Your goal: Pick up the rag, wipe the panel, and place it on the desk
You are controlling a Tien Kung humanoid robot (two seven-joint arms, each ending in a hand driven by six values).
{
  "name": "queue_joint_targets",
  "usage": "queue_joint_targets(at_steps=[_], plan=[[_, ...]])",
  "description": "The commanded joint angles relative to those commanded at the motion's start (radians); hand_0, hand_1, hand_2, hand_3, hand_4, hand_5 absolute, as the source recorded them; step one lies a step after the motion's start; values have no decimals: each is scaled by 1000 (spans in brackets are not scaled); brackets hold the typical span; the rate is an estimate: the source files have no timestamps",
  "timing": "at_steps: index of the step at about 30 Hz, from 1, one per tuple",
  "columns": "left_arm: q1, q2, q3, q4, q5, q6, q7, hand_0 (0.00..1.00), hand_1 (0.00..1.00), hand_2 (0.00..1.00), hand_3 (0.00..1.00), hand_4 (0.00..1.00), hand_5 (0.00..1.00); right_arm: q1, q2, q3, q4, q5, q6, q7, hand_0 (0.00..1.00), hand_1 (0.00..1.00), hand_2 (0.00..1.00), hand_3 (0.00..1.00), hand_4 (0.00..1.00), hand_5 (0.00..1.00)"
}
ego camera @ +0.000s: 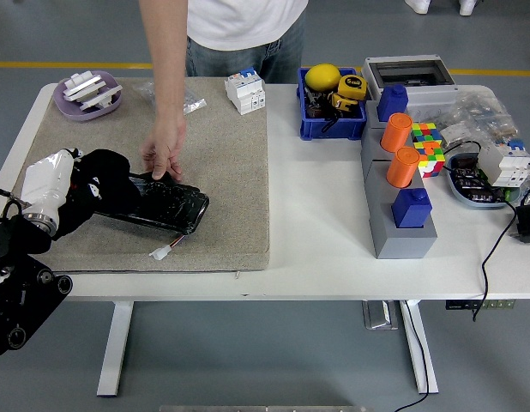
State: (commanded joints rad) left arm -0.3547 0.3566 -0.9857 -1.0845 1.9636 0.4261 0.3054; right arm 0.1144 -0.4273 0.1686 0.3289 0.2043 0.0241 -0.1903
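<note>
Wiping step, by the look: left robot hand (98, 190) sits at the left end of the black panel (162, 204), fingers curled on a dark rag (111, 187) (hard to separate from the black glove). Panel lies flat on the tan mat (222, 146), on the worktop (325, 223). A person's hand (165, 148) pins its far edge. Panel looks glossy, stiff, probably slippery; rag soft and light, best bunched in the palm. Small white connector (159, 251) lies just beside the panel.
</note>
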Motion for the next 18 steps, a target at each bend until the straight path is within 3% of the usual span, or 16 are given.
queue_joint_targets(at_steps=[18], plan=[[20,-24,188,-228,19,-14,68,213,161,528,490,69,2,0,-3,-5,-4,8,2,0,748,630,695,640,998,525]])
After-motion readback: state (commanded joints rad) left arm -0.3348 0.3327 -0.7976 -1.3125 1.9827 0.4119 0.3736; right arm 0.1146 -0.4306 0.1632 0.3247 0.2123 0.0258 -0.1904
